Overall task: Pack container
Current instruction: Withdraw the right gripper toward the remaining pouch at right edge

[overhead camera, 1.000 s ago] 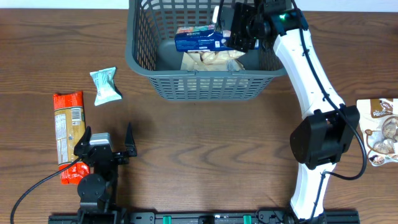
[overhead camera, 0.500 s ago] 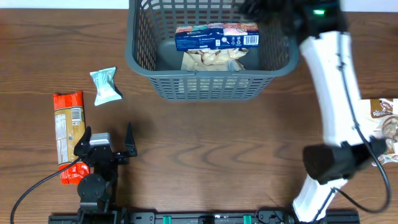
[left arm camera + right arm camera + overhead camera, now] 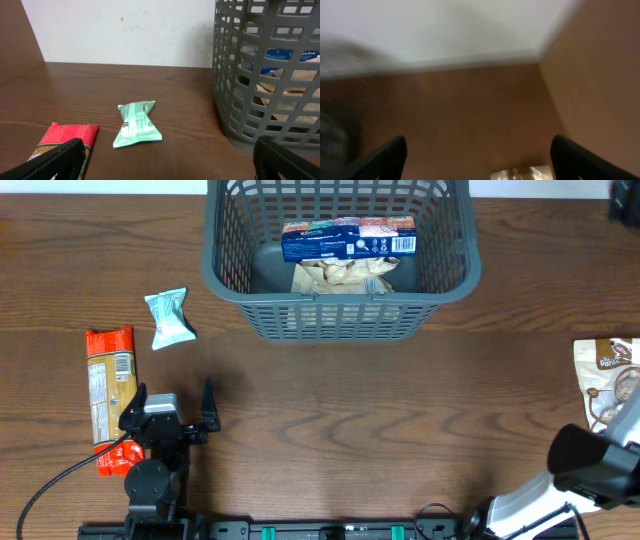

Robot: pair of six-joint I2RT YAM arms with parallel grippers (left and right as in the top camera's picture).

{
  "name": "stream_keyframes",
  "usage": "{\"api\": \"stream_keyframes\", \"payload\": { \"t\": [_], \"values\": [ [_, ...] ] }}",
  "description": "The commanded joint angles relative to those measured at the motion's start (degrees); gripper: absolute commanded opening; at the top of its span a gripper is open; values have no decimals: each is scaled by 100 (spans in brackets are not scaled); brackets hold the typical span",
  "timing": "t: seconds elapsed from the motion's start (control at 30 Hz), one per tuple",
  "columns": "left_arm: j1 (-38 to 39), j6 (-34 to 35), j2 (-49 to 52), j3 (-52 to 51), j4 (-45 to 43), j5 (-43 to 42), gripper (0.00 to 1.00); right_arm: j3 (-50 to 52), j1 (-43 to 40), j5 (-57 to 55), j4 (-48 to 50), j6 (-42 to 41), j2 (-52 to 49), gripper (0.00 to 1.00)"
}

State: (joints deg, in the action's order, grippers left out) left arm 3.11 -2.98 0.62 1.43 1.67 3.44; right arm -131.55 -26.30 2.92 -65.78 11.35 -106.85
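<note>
Overhead, the container [image 3: 340,320] sat at the table's [image 3: 350,420] far edge, a blue box [image 3: 348,240] inside. Left gripper [image 3: 172,392], at the table's near-left, gaped empty; right gripper [image 3: 479,159] was spread wide, empty.

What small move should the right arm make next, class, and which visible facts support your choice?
Probably: centre the right gripper over the brown snack pouch lying on the far right. Its jaws stand wide open with nothing between them, and the pouch only just shows at the lower edge of the right wrist view. The pouch lies outside the container, which holds a blue box and a beige pack.
</note>
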Motion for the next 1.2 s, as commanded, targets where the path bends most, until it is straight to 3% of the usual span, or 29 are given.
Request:
{"api": "stream_keyframes", "payload": {
  "t": [0.0,0.13,0.27,0.4,0.7,0.83,1.17],
  "values": [
    [9,26,-39,-120,212,153,99,-7,-592,-55,-533,98,-313,86],
    [9,26,-39,-120,212,153,99,-2,-1169,26,-1182,479,-538,90],
    [9,26,-39,-120,210,153,98,26,-1578,1016,-1635,1875,-643,87],
    [9,26,-39,-120,210,155,99,221,-1932,1646,-1598,2518,-645,91],
    [9,24,-39,-120,210,157,99,1698,-2422,1412,-605,3161,-645,90],
    [9,24,-39,-120,210,157,99,2439,-2435,802,-138,3357,-645,90],
    [9,24,-39,-120,210,157,99,3742,-2450,748,863,3718,-664,92]
  ]
}}
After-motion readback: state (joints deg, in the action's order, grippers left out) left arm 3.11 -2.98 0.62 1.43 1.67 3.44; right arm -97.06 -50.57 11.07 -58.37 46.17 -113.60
